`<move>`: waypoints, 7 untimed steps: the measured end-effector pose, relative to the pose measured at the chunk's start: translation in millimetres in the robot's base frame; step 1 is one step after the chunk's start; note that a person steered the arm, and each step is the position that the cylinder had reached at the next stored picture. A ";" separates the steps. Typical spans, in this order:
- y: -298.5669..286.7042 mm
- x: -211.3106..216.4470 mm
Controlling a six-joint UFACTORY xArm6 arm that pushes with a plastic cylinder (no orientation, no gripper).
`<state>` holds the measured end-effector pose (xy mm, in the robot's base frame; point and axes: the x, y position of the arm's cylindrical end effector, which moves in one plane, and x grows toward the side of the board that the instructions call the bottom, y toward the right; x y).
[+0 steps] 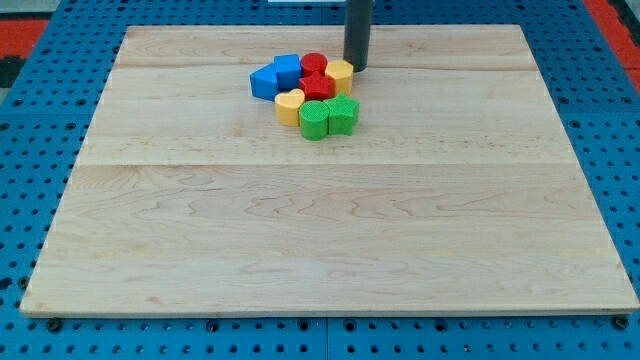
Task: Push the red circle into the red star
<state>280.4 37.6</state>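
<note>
My tip (355, 67) sits just right of the yellow block (340, 74), no jaws on this rod. Red circle (313, 65) touches red star (318, 86) in cluster on tabletop (330, 230), top centre.

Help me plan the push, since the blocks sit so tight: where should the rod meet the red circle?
Judging by the layout, press the red circle's top edge. The red star sits just below it, seemingly touching. My tip stands right of the circle, beside the yellow block.
</note>
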 end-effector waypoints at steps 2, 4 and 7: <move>12.4 16.1; 32.4 27.0; -52.9 -76.6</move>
<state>203.8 -15.2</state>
